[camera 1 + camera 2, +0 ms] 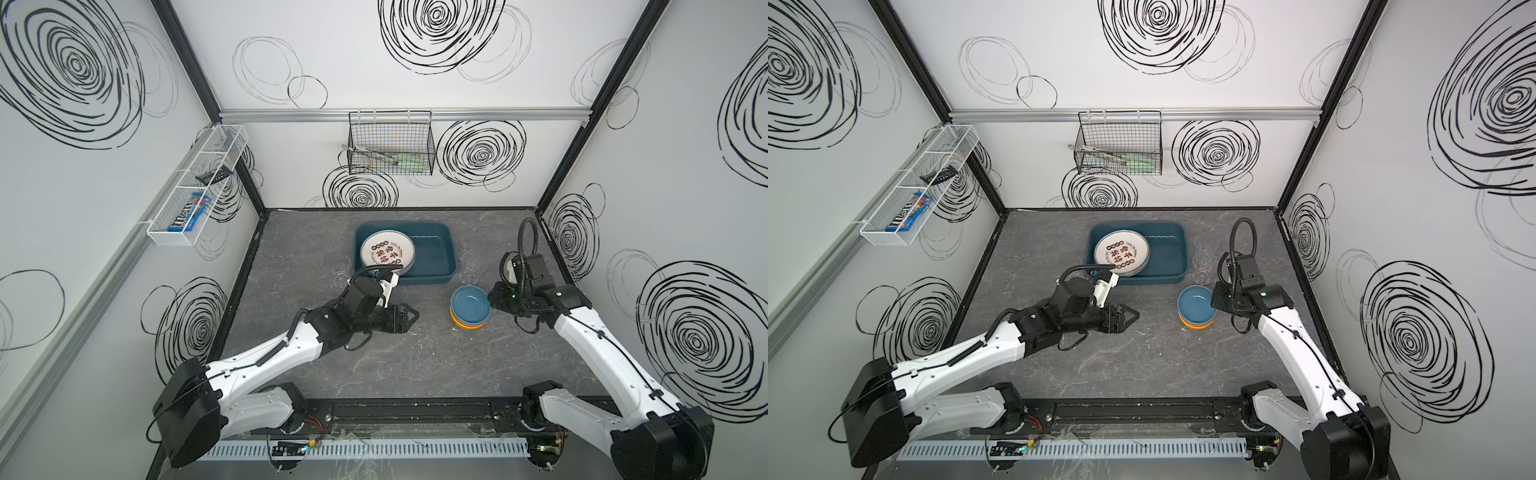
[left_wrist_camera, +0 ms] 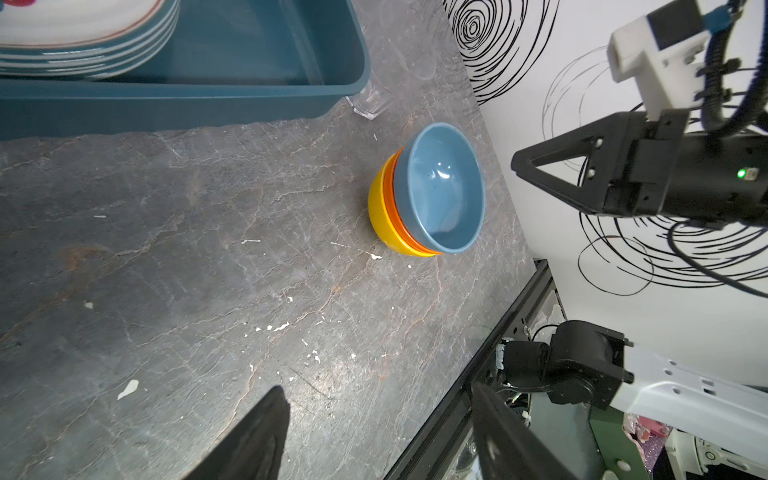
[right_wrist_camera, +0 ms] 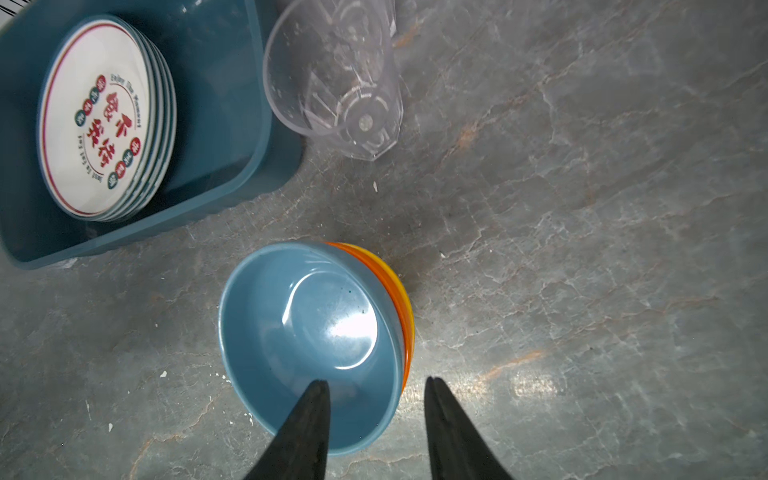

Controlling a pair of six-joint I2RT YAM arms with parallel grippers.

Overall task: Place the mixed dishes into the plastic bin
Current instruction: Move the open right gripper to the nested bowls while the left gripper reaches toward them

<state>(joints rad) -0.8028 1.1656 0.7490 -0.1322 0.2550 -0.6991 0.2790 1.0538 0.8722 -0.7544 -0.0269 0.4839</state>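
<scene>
**Plates (image 1: 387, 253) binned; bowls (image 1: 469, 309) and clear cup (image 3: 336, 79) outstanding**

Done: a stack of white printed plates is lying flat, face up, in the left end of the teal plastic bin (image 1: 432, 259). The bin's right half is sitting bare. The bin is resting at the middle of the worktop's (image 1: 374, 365) far edge, with its long axis running along that edge.

Left to do: at least three nested bowls, blue over orange over yellow, are standing mouth-up just off the bin's front right corner, nearer the worktop's right edge. Being round, they are showing no long axis; the stack is rising upright. The clear cup is standing just beside the bin's right end wall. It is probably upright, though its transparency is making that hard to tell.

Grippers: the right gripper (image 3: 378, 386) is hovering over the stack's near rim, jaws parted, one finger over the blue bowl's inside and one outside, gripping nothing. The left gripper (image 1: 413, 316) is hanging over the worktop's middle, jaws spread, empty, pointing towards the bowls.

Judgement: the bowls are looking like the next item.
</scene>
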